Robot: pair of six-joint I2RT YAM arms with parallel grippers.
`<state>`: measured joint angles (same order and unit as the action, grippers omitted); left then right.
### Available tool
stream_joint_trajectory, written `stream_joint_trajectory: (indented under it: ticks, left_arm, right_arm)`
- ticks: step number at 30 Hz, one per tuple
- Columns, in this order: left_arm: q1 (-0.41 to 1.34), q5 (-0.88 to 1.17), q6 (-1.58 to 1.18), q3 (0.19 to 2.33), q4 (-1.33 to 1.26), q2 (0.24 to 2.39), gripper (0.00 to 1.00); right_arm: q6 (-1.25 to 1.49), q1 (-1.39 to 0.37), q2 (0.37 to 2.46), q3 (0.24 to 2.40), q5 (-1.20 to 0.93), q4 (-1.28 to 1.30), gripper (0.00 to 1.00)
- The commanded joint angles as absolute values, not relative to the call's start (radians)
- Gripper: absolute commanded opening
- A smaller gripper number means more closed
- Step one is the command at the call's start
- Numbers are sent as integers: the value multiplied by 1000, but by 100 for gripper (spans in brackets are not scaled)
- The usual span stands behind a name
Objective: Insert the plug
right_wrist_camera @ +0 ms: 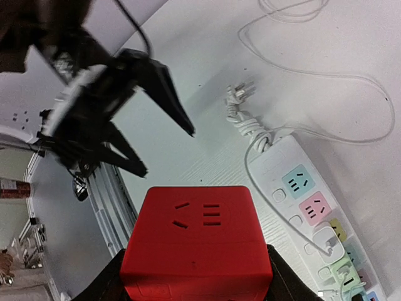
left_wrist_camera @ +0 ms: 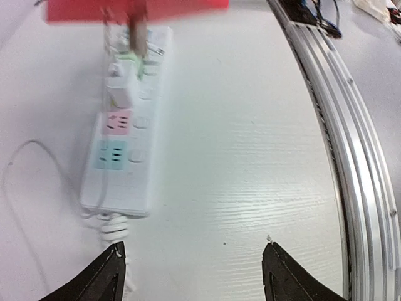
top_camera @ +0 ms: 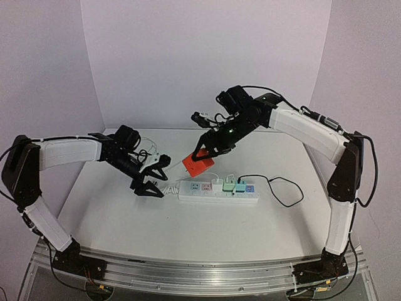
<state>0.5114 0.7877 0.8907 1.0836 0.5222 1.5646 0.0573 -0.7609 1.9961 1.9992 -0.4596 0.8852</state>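
Observation:
My right gripper [top_camera: 202, 155] is shut on a red cube plug adapter [top_camera: 198, 163] and holds it in the air above the left end of the white power strip [top_camera: 213, 190]. In the right wrist view the red adapter [right_wrist_camera: 197, 241] fills the space between the fingers, its socket face toward the camera. The strip's blue socket [right_wrist_camera: 297, 182] and pink socket [right_wrist_camera: 316, 208] sit free; further sockets hold plugs. My left gripper [top_camera: 150, 185] is open and empty above the table just left of the strip, near its coiled cord [left_wrist_camera: 113, 229]. The red adapter [left_wrist_camera: 135, 9] shows at the top of the left wrist view.
A black cable [top_camera: 285, 188] loops off the strip's right end. The strip's white cord with its plug [right_wrist_camera: 241, 94] lies bundled at its left end. The metal rail [left_wrist_camera: 351, 138] runs along the table's near edge.

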Motion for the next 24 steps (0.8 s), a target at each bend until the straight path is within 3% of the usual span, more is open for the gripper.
stream_joint_trajectory:
  ticks: [1,6,14,24]
  left_arm:
    - [546,835,1156,1223,742,1718,75]
    - [590,840,1255,1386,805,1896,74]
    - [612,819,1432,1445,855,2014,74]
    - [612,712,1196,1560,588,2137,77]
  right_arm:
    - [-132,-757,1876,1977,-569,935,0]
    - [-262,-743,1797,1916,-589,941,0]
    - [-350,-688,1744,1829,-557,943,0]
    - [-360,-670,1781,1831,-556,943,0]
